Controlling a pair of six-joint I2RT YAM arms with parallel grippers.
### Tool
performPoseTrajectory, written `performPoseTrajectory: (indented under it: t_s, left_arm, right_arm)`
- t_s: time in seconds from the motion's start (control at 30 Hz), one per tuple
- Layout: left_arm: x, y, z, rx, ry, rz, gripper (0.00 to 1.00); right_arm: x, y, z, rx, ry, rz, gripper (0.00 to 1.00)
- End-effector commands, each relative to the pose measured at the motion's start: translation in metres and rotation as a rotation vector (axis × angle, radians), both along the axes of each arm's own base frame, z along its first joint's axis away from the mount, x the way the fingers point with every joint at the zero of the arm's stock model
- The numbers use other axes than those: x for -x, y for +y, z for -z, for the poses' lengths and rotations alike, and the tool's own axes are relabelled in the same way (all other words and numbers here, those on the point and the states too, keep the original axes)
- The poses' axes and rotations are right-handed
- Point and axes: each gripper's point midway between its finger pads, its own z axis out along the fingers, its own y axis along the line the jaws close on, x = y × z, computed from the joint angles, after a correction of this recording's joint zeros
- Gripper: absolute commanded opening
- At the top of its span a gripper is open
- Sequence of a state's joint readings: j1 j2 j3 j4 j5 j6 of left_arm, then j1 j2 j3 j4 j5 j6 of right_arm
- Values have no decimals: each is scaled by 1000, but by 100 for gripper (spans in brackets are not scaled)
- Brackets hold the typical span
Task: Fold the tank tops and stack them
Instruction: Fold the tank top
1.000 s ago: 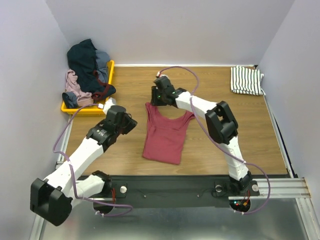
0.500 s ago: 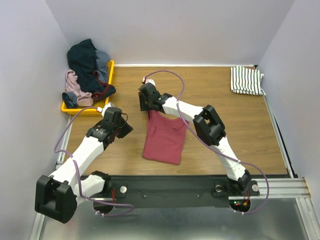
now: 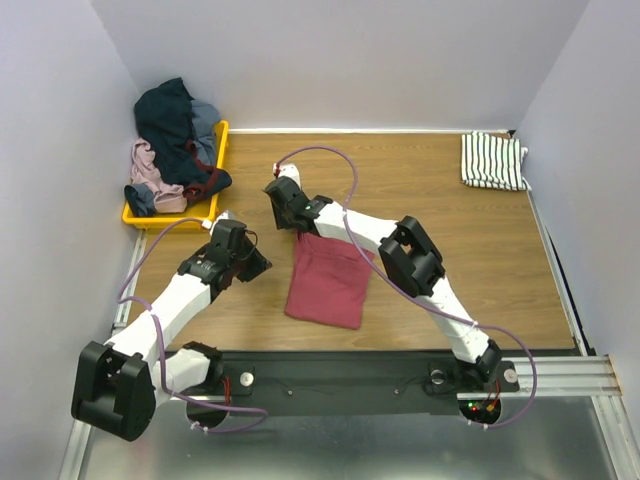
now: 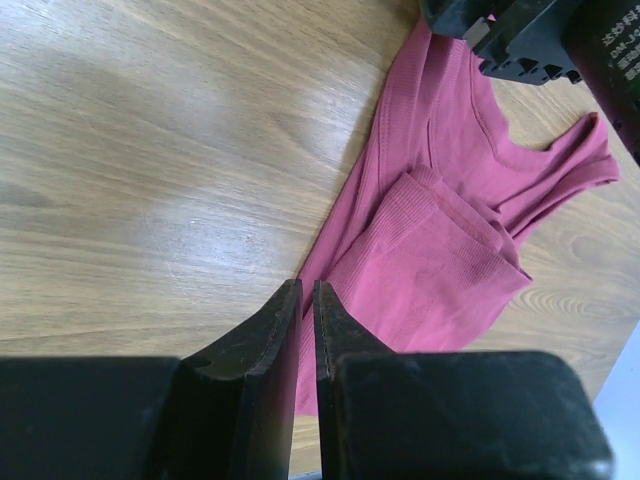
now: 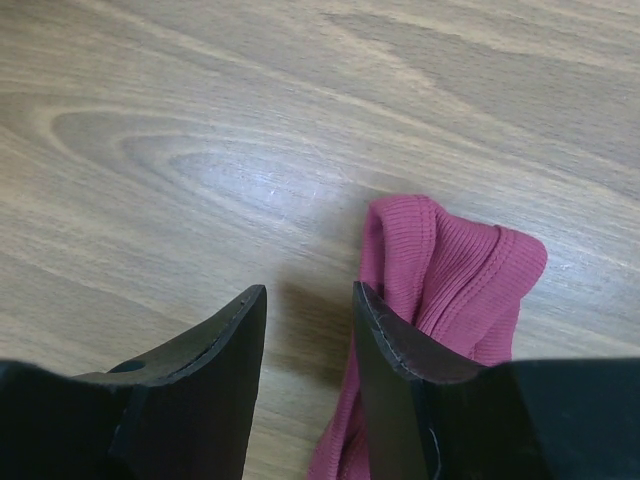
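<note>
Mid-fold on the red top (image 3: 328, 283), frame centre — right gripper (image 5: 305, 345) open beside its strap, left gripper (image 4: 307, 345) nearly clenched, empty; next, regrasp.

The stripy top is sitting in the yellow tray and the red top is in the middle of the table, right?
Not quite. The striped top lies on the table's far right corner, not in the yellow tray, which holds other clothes. The top external view shows it. The red top is in the middle.

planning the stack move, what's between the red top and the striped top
Bare wood table, plus part of the right arm over the red top's edge; the striped top lies clear. Top view shows it.
</note>
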State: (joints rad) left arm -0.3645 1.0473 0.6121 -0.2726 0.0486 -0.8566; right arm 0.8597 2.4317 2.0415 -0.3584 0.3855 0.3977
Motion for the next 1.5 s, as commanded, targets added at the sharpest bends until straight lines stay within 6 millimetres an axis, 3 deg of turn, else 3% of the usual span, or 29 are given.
performPoseTrajectory:
  t_s: [0.0, 0.4, 0.57, 0.97, 1.2, 1.3, 1.33, 1.4, 1.47]
  left_arm:
    - [-4, -2, -3, 9, -37, 22, 22]
    - [-4, -4, 2, 6, -33, 36, 22]
    - [-4, -4, 2, 7, -35, 40, 22]
    - [-4, -7, 5, 12, -30, 54, 22]
    - [-1, -10, 7, 32, -28, 65, 22]
    - [2, -11, 10, 46, -22, 69, 22]
    - [2, -12, 10, 53, -28, 72, 22]
    - [4, -14, 11, 64, -29, 77, 22]
    - [6, -16, 10, 80, -38, 90, 22]
  right_arm:
    - [-11, 5, -58, -50, -116, 29, 46]
    - [-19, -2, -77, -15, -188, 73, 46]
    - [-25, -1, -65, 17, -195, 76, 46]
    - [-26, -3, -12, 92, -149, 77, 48]
    - [-26, -4, -3, 107, -139, 84, 49]
    - [-26, -7, -2, 106, -135, 99, 38]
    - [-25, -7, -2, 102, -135, 104, 28]
    - [-24, -11, -4, 94, -134, 125, 20]
    - [-25, -13, -18, 71, -145, 141, 11]
